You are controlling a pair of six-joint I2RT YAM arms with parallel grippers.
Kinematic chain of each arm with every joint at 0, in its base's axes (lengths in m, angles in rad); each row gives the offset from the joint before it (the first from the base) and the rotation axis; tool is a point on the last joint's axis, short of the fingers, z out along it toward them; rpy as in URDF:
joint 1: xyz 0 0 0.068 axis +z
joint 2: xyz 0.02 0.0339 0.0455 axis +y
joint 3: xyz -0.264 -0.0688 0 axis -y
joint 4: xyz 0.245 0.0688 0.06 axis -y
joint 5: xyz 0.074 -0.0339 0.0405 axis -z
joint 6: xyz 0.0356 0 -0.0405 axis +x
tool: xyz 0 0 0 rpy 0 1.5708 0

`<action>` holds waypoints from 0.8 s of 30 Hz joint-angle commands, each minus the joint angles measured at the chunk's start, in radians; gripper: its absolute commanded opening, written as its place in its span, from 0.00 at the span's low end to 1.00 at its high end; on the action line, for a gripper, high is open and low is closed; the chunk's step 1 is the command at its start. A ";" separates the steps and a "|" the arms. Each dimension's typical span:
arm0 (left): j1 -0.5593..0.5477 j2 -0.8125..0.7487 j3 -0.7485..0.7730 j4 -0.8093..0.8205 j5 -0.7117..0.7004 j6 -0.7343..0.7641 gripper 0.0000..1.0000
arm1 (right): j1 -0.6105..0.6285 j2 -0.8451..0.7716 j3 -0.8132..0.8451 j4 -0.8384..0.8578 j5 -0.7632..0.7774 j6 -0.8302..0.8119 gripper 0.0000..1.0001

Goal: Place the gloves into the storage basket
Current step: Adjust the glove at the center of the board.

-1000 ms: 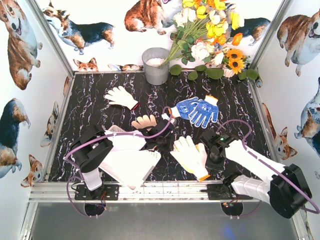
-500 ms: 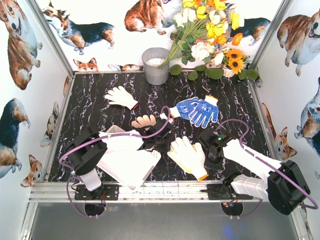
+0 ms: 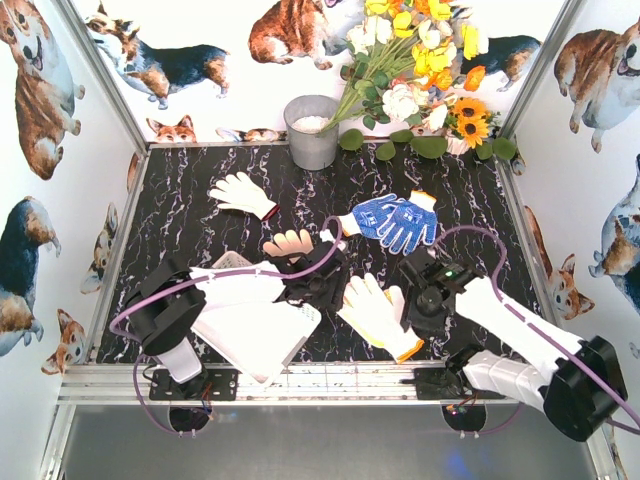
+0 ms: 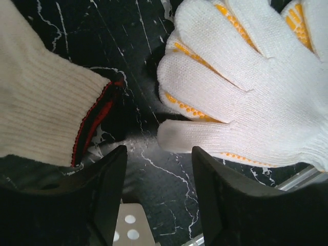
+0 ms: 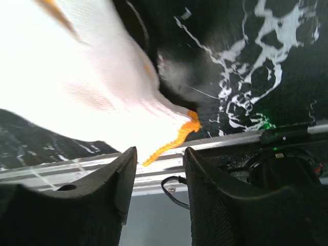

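A white glove with an orange cuff (image 3: pixel 378 315) lies at the front middle. My left gripper (image 3: pixel 332 290) is open and empty just left of its fingers (image 4: pixel 246 92). A cream glove's red-edged cuff (image 4: pixel 46 118) lies on the other side; that glove (image 3: pixel 290 242) shows above the gripper. My right gripper (image 3: pixel 418 318) is open and empty beside the white glove's cuff (image 5: pixel 174 134), above the front rail. Blue dotted gloves (image 3: pixel 395 220) lie mid-right. Another white glove (image 3: pixel 240 190) lies at the back left. The white storage basket (image 3: pixel 250 325) sits front left, partly under my left arm.
A grey metal bucket (image 3: pixel 312 130) stands at the back, with a bunch of flowers (image 3: pixel 420 70) to its right. The metal front rail (image 3: pixel 330 382) runs along the near edge. Purple cables loop over both arms. Walls close in on both sides.
My right gripper has moved a little toward the back. My left arm's elbow has swung down and left; its gripper stays near the glove's fingers.
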 commanded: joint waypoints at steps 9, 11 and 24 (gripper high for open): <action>-0.022 -0.037 0.112 0.033 0.012 0.046 0.42 | -0.117 0.018 0.105 0.221 -0.004 -0.195 0.45; -0.029 -0.017 0.108 0.068 0.043 0.031 0.35 | -0.119 0.054 0.123 0.251 0.018 -0.218 0.43; -0.068 0.078 0.022 0.282 0.145 -0.073 0.15 | -0.121 0.394 0.220 0.382 0.026 -0.288 0.29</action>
